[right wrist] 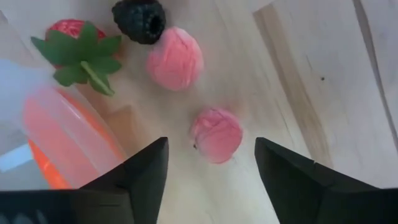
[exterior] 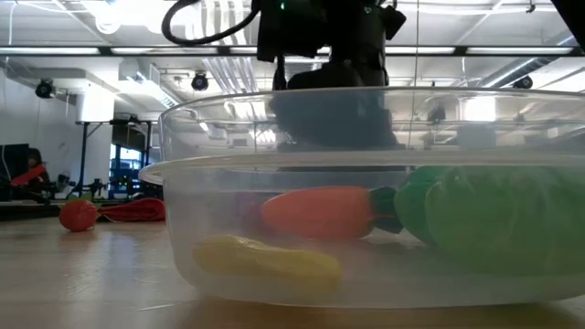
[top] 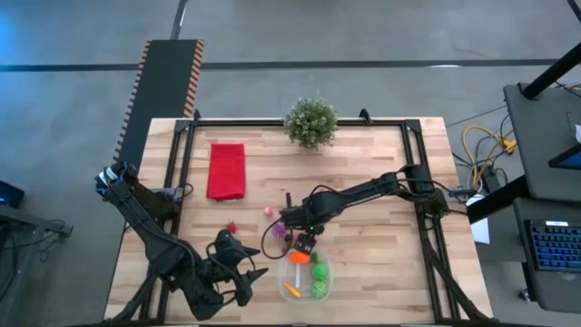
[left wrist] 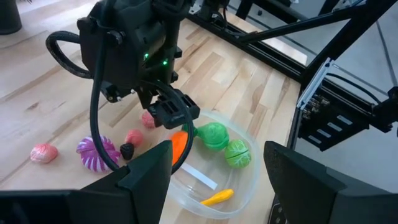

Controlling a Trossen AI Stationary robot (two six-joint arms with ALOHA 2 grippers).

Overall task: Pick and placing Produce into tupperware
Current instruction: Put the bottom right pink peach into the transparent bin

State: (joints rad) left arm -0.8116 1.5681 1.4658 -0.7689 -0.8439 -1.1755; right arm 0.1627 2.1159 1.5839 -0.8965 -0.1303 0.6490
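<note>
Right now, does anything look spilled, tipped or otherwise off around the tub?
Nothing stands out. The tupperware sits flat with the carrot, two green pieces and a yellow one inside. The loose pieces lie on the table beside it, where the right hand hovers open over a pink piece.

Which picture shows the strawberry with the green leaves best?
The right wrist view: the strawberry lies on the wood close ahead of the open right claw, red body and leaves plain. The left wrist view shows only a small pink-red piece there; the high and low views do not show it clearly.

overhead view, table-level close-up, 2 wrist views, tupperware (top: 306, 277) shared
</note>
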